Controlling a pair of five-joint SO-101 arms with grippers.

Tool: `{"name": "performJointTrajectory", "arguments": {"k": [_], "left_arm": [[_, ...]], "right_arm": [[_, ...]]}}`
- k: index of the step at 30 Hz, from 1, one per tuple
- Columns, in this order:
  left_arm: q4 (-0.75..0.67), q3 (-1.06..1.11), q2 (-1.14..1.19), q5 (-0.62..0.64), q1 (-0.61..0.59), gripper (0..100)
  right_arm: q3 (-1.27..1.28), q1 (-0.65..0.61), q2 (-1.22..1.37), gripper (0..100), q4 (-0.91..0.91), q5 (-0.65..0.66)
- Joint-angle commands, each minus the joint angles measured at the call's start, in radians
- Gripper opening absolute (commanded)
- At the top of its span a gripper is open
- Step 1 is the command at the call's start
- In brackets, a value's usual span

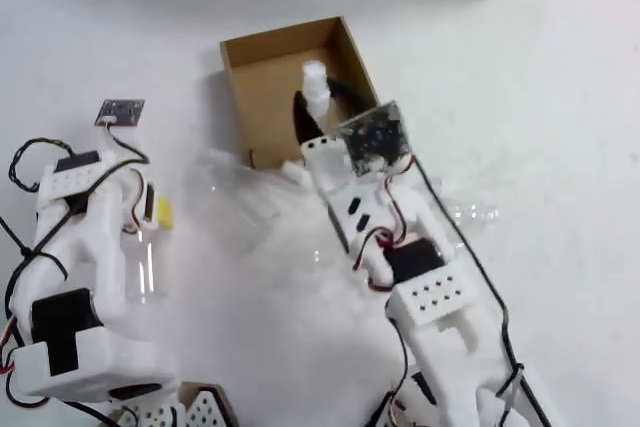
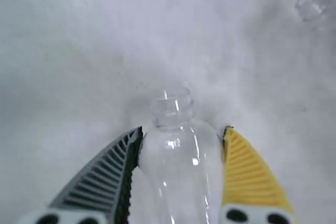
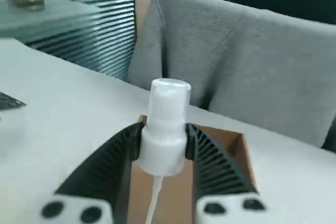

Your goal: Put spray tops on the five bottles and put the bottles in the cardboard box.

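My left gripper point(image 2: 181, 135) is shut on a clear, capless bottle point(image 2: 173, 150), its open neck pointing away over the white table. The high view has that gripper point(image 1: 148, 215) at the left, the bottle point(image 1: 140, 252) lying under the arm. My right gripper point(image 3: 164, 132) is shut on a white spray top point(image 3: 167, 124) with its thin tube hanging down. From above, this gripper point(image 1: 320, 112) holds the spray top point(image 1: 316, 85) over the open cardboard box point(image 1: 262, 77). The box's brown wall point(image 3: 226, 142) sits just behind the fingers.
More clear bottles lie on the table: one right of the right arm point(image 1: 470, 213), another near the box point(image 1: 222, 175). A small dark board point(image 1: 120, 110) lies at the left. Grey chairs point(image 3: 236, 72) line the far edge.
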Motion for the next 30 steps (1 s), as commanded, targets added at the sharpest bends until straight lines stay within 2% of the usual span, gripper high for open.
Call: {"name": "performJointTrajectory", "arguments": {"k": [1,5,7,12,21,28,30], "left_arm": [[-0.040,-0.054,-0.016,0.005,0.051,2],[-0.035,-0.104,-0.085,0.015,0.096,2],[-0.035,-0.115,-0.151,0.064,0.128,2],[-0.043,-0.117,-0.384,0.109,0.257,2],[-0.121,-0.104,-0.794,0.109,0.503,2],[-0.126,-0.075,-0.877,0.109,0.593,2],[-0.175,-0.017,-0.894,0.109,0.598,2]], "right_arm": [[0.046,-0.036,-0.094,1.5,-0.028,-0.133],[0.178,-0.041,-0.246,1.5,-0.035,-0.141],[0.226,-0.039,-0.326,1.5,-0.035,-0.141],[0.287,-0.039,-0.453,1.5,-0.033,-0.141],[0.298,-0.051,-0.458,1.5,-0.036,-0.143],[0.298,-0.038,-0.467,1.5,-0.031,-0.141],[0.295,-0.008,-0.469,1.5,-0.036,-0.141]]}}
